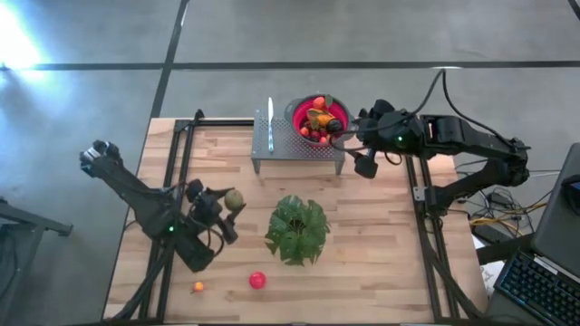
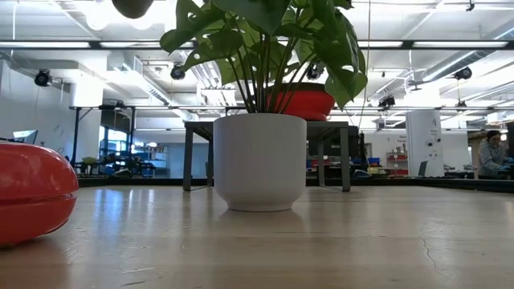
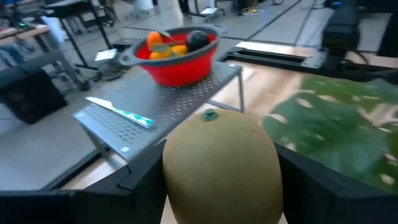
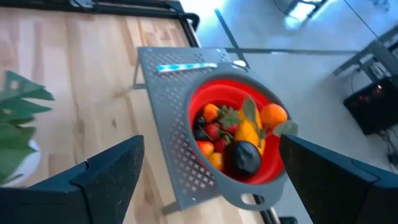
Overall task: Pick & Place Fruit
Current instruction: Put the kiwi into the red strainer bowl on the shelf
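My left gripper (image 1: 228,203) is shut on an olive-green round fruit (image 3: 221,163), left of the leafy plant (image 1: 297,229). My right gripper (image 1: 358,145) is open and hovers just right of the red colander bowl (image 1: 317,116). In the right wrist view its fingers stand wide apart on either side of the bowl (image 4: 239,134) without touching it. The bowl holds several small fruits (image 4: 242,140): orange, red and dark purple. A red fruit (image 1: 258,280) and a small orange fruit (image 1: 198,287) lie on the table near its near edge. My left gripper pinches the olive-green fruit by its two opposite sides (image 3: 171,168) between both fingers (image 3: 140,183). The fingers come roughly level from the table's left. The fruit is lifted clear of the table, and its small green stem end (image 3: 209,114) points away from the wrist, toward the bowl.
The bowl stands on a grey perforated metal stand (image 1: 294,143) at the table's far edge, beside a knife-like tool (image 1: 269,125). The plant in its white pot (image 2: 259,160) stands mid-table, between the left gripper and the right side. A person shows far off in the room (image 2: 491,152).
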